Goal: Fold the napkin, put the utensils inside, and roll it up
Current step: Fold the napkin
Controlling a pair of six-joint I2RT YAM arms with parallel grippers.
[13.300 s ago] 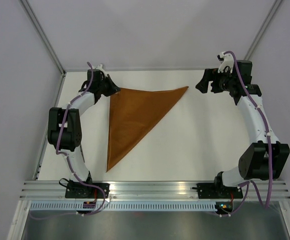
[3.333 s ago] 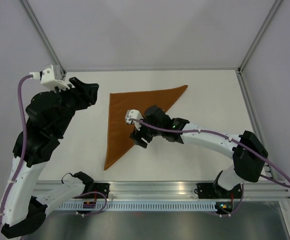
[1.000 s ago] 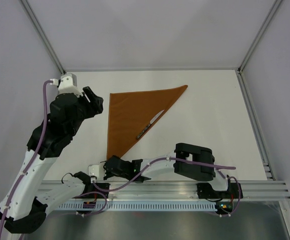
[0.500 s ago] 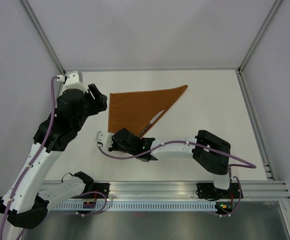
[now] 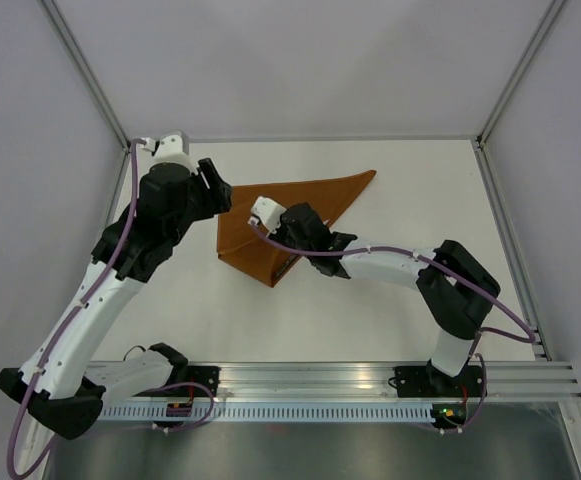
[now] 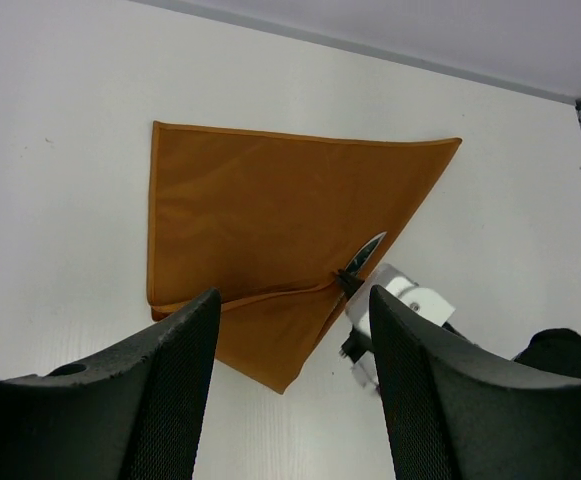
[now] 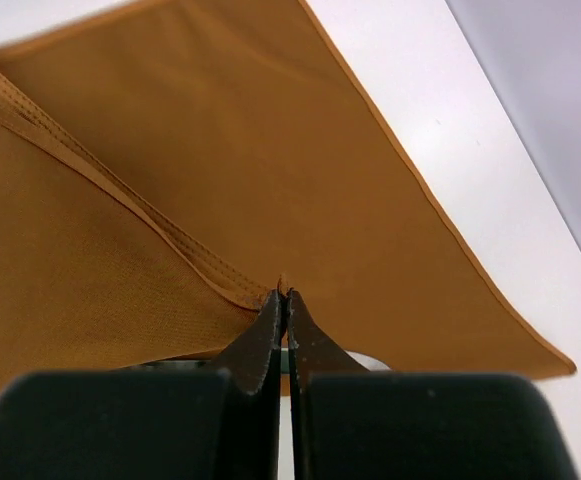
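The napkin (image 5: 270,225) is laid on the left half of the table (image 5: 420,200) as a triangle, and its near point is lifted and turned back toward the middle. That point is pinched at its hem by the right gripper (image 7: 284,298), whose jaws are pressed together on the cloth. The hold is judged to serve a fold over the utensil (image 6: 369,248), of which the blade and part of the dark handle are seen, just beside the pinch on the slanted edge. The left gripper (image 6: 292,310) is held above the napkin's left side with its jaws spread and nothing between them. It is probably kept there to leave the fold free and to be ready to press the cloth down. The napkin is seen as rust-orange with a faint sheen. Its far edge is straight, its hems are stitched, and a doubled flap is raised where the point is drawn up.
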